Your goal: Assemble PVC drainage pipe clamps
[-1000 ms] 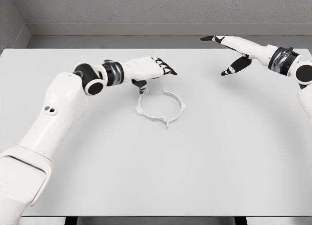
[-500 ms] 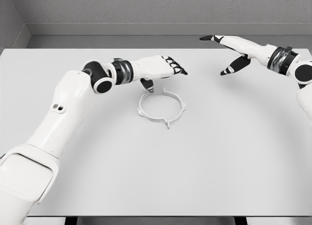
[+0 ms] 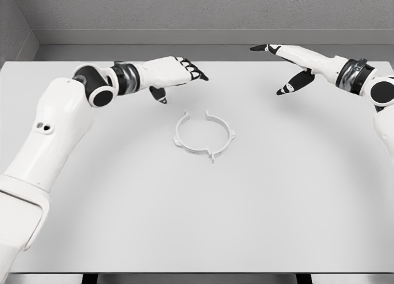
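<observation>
A white, ring-shaped plastic pipe clamp (image 3: 204, 135), gapped on its far side, is laid flat mid-table on the plain white table (image 3: 277, 198), within reach of both arms. The left hand (image 3: 175, 74) and right hand (image 3: 289, 65) are held raised, fingers spread, nothing gripped.

Both arms glossy white shells w/ black joint rings, metallic wrist bands. Left hand (image 3: 172, 74) and right hand (image 3: 289, 62): white w/ black fingertips. Two small dark holes on left upper arm.
</observation>
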Motion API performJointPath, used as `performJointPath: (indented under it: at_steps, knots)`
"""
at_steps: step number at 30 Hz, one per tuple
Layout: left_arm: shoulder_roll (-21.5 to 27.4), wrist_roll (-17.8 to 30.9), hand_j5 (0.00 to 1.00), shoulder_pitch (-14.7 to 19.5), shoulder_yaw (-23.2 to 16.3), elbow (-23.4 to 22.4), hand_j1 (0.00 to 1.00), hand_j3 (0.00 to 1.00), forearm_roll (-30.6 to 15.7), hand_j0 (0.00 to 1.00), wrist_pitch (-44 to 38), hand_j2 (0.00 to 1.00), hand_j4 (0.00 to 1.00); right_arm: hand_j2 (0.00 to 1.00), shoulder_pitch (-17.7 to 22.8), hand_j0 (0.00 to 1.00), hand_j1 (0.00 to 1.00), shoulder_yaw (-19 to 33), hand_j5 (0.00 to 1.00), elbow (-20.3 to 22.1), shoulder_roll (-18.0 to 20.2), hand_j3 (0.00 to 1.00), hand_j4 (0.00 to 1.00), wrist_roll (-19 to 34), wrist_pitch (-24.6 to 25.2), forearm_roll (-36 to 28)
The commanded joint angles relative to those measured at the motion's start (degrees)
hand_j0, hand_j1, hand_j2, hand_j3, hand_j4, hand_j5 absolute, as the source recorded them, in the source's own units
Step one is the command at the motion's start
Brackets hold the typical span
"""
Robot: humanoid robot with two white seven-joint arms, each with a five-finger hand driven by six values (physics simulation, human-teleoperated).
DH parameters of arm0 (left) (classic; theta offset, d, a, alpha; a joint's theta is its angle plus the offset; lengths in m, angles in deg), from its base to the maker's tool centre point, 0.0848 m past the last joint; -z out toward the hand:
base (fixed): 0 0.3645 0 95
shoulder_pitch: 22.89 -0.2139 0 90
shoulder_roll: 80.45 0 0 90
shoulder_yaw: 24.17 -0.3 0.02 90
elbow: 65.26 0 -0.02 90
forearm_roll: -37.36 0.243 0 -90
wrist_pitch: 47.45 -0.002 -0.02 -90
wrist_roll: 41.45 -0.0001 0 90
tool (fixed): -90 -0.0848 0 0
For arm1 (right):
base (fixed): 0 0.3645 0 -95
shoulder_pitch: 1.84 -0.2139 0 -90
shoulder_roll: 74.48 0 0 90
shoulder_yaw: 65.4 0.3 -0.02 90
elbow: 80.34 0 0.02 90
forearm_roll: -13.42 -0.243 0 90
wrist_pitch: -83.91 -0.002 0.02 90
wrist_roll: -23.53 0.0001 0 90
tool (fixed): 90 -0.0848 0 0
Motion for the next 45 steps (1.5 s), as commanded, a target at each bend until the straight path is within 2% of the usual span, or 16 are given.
performJointPath:
  at_steps: [1, 9, 22, 45]
  knots:
    - [0.17, -0.04, 1.0, 0.0, -0.21, -0.03, 1.0, 1.0, -0.3, 1.0, -0.14, 1.0, 1.0, 1.0, 0.0, 1.0, 1.0, 0.09, 1.0, 0.04, 0.02, 1.0, 1.0, -0.03, 0.16, -0.46]
    - [-3.87, -0.04, 1.0, -0.53, -0.65, -0.12, 1.0, 1.0, 0.06, 1.0, -0.14, 1.0, 1.0, 1.0, -0.09, 1.0, 1.0, 0.09, 1.0, 0.13, -0.33, 1.0, 1.0, -0.03, 0.16, -0.46]
    - [-3.25, -0.13, 1.0, -1.67, -0.47, -0.21, 1.0, 1.0, 0.06, 1.0, -0.14, 1.0, 1.0, 1.0, -0.09, 1.0, 1.0, 0.09, 1.0, 0.22, -0.41, 1.0, 1.0, -0.03, 0.16, -0.46]
    - [-3.69, -0.04, 1.0, -1.76, -0.56, -0.21, 1.0, 1.0, 0.14, 1.0, -0.14, 1.0, 1.0, 1.0, -0.44, 1.0, 1.0, 0.09, 1.0, 0.13, -0.94, 1.0, 1.0, -0.03, 0.16, -0.37]
